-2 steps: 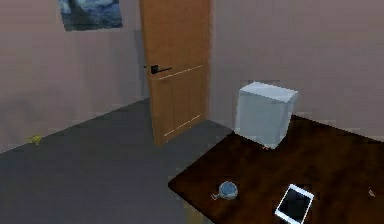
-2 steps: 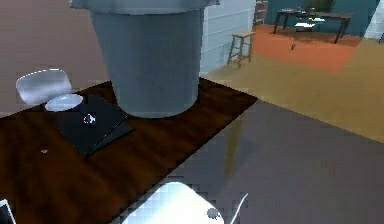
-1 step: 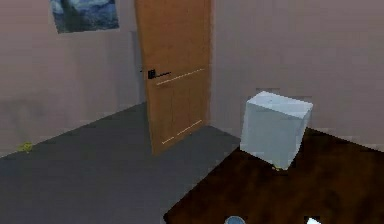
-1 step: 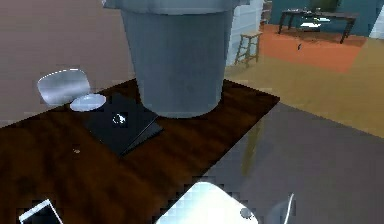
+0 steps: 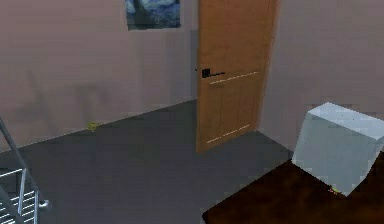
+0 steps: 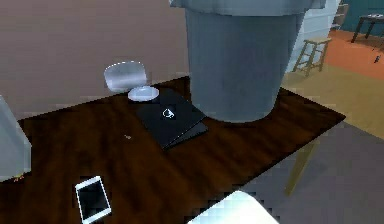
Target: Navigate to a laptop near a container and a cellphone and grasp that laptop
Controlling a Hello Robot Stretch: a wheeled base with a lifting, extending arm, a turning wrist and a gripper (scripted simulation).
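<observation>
We note the pinkish wall and dark grey floor first in the forward view, then the dark wooden table that takes most of the arm side view and shows its corner at the forward view's bottom right; next the tall wooden door across the room, then the big grey container standing upright on the table toward its far right part, then a pale blue-grey box on the table corner, seen again at the arm side view's left edge; the laptop, black and lid down, lies flat on the table just left of the container's base, we cannot tell if the two touch; behind it at the table's far edge a pale rounded chair back, and well apart in the next room a wooden stool by an orange floor; a dark blue painting hangs left of the door; the white cellphone lies flat near the table's near edge, well apart from the laptop; a small white bowl-like thing sits just beyond the laptop; dark door handle; tiny yellow bit on the floor by the wall; claw state, open, closed or gripping: we cannot tell
</observation>
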